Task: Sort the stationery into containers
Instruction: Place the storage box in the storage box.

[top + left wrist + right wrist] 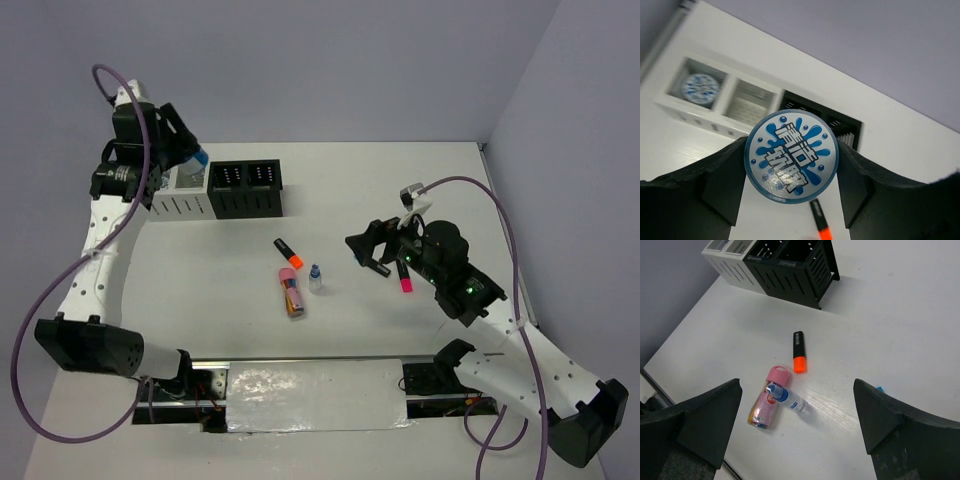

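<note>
White tabletop (200,260) carries an orange highlighter (288,252), tube (291,290) and bottle (315,278) mid-surface, while the left tool (190,152) clamps a round blue piece (791,156) above the white containers (180,197), seemingly to join its twin (701,87) there, and the right tool (368,253) gapes empty.

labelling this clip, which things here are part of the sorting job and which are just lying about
Job: orange highlighter, pink highlighter, pink tube, small bottle, gripped blue disc, boxed blue disc, white boxes, black boxes.
Lying about: purple cables, silvery sheet by the arm bases.
</note>
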Tool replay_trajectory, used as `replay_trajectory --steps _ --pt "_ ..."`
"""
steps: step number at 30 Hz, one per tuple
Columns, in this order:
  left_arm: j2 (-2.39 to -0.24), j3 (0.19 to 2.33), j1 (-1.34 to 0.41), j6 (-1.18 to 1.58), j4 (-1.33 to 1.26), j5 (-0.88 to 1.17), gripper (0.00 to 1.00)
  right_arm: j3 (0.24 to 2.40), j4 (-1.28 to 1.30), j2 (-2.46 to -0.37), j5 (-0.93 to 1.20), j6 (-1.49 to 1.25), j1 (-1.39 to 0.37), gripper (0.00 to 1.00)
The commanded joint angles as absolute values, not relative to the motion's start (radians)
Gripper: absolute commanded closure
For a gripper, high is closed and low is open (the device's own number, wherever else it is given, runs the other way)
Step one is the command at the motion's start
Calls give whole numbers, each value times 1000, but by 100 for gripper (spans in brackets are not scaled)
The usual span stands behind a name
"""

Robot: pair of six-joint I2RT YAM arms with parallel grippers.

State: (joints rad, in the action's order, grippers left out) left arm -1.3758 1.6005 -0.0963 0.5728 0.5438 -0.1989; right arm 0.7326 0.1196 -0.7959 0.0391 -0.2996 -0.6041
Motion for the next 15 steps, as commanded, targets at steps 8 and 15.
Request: replay_trajectory --steps 8,15 --pt "-1584 1700 139 511 477 -358 100 718 146 -742 109 -268 -601 0" --pt "-1735 1761 262 545 469 -233 100 701 133 -698 146 -267 -601 0"
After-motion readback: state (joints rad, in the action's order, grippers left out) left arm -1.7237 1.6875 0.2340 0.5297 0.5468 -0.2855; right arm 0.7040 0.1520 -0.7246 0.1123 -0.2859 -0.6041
